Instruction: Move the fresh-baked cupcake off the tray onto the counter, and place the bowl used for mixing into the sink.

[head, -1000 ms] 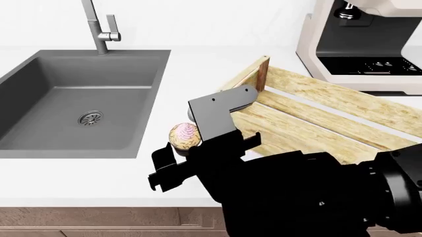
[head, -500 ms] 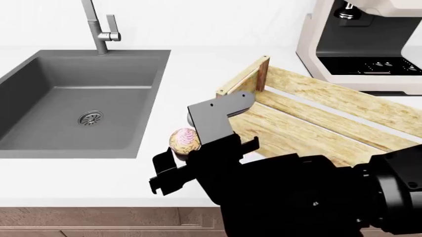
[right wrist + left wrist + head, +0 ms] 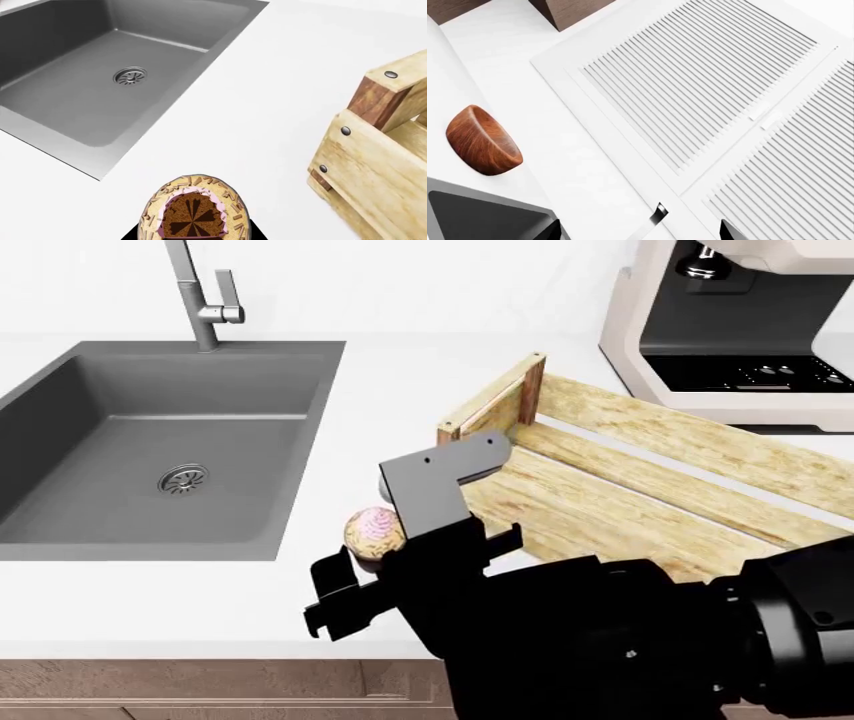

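My right gripper is shut on the cupcake, held just above or on the white counter between the sink and the tray; I cannot tell whether it touches. In the right wrist view the cupcake shows its brown wrapper base, between my gripper's dark fingers. The reddish-brown bowl shows only in the left wrist view, on a white surface. My left gripper is open and empty, well apart from the bowl. The bowl is out of the head view.
A steel faucet stands behind the sink. A beige coffee machine stands at the back right, behind the tray. The tray's corner post is close beside the cupcake. White louvered doors fill the left wrist view.
My right gripper has moved slightly down and toward the counter's front edge with the cupcake in it. Tray and sink have not moved.
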